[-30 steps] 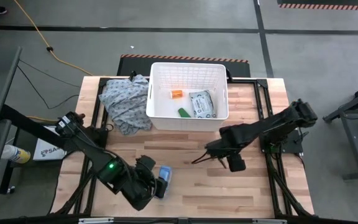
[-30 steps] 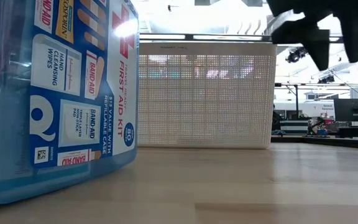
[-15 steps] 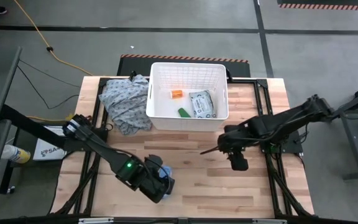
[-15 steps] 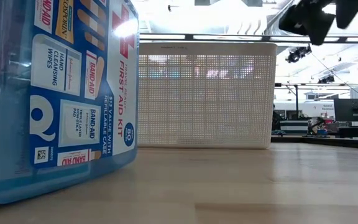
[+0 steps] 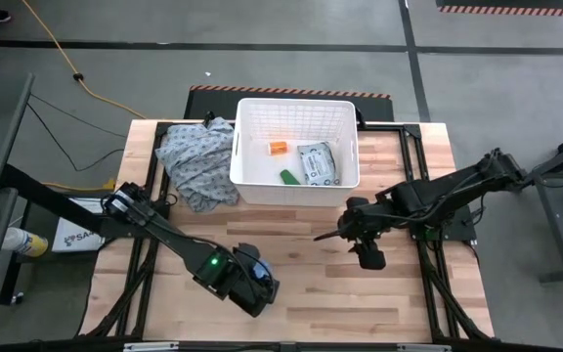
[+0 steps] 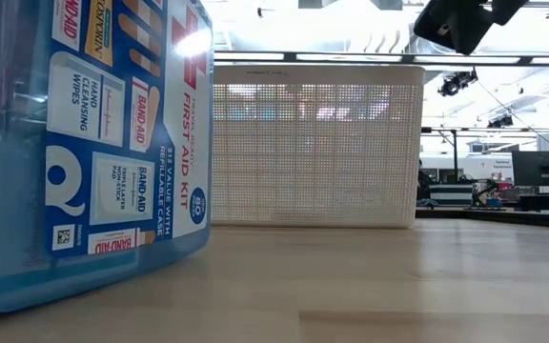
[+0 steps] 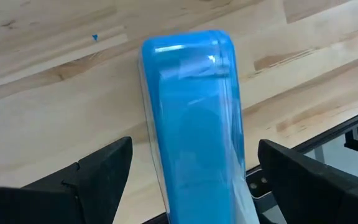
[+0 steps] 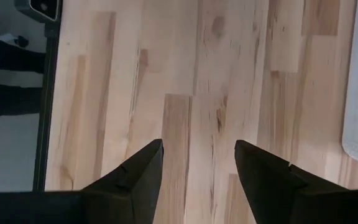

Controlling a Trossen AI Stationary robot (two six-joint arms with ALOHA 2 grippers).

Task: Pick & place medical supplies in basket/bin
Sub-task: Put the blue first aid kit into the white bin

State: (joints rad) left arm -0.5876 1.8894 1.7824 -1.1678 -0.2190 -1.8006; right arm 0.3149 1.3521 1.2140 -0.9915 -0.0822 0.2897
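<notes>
Your blue flat plastic first-aid box (image 7: 194,118) stands on its edge on the light wooden slat table (image 5: 311,293), at about 7 o'clock from the large white rectangular slatted plastic basket (image 5: 297,110) and well apart from it. In the high view the box is almost hidden under the left gripper (image 5: 254,284). In the left wrist view you see this gripper (image 7: 190,171) wide open, one dark finger on each side of the box, and no finger touches it. The basket sits at 12 o'clock on the table and holds a small orange item (image 5: 278,148), a small green item (image 5: 288,176) and a grey-white soft packet (image 5: 318,163). The grey-blue patterned cloth heap (image 5: 196,161) lies just beside the basket, at its 9 o'clock. The right gripper (image 5: 325,235) is at about 5 o'clock from the basket, above bare wood, its fingers (image 8: 129,180) spread apart and holding nothing.
</notes>
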